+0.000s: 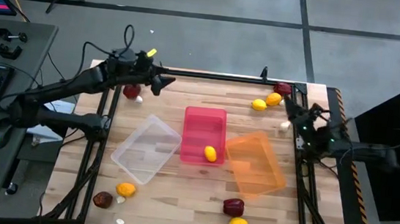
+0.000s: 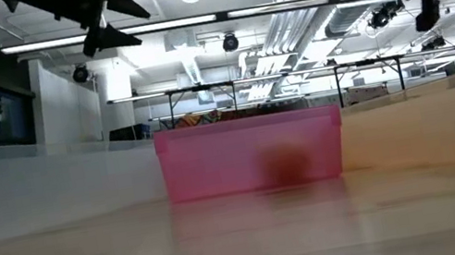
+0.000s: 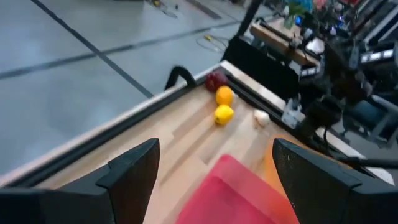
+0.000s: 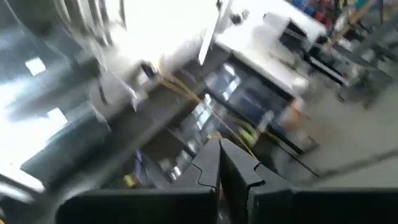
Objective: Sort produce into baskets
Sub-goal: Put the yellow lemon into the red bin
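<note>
Here, between picks: left gripper (image 3: 211,180) spread wide and empty, high over the table short of the red-pink basket (image 1: 205,123), one lemon (image 1: 211,153) already inside. Farther ahead of its fingers, lemons (image 3: 223,114) and a garlic bulb (image 3: 261,117). Beyond, right gripper (image 4: 219,169) pressed together, moving. Next, probably: reach, descend, close.

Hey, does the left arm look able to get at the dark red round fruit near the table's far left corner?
Probably yes: the open left gripper hangs near the dark red round fruit, with nothing visibly between them.

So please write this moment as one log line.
left gripper: open, empty, far-left | right gripper: shut, far-right | red bin: one lemon
</note>
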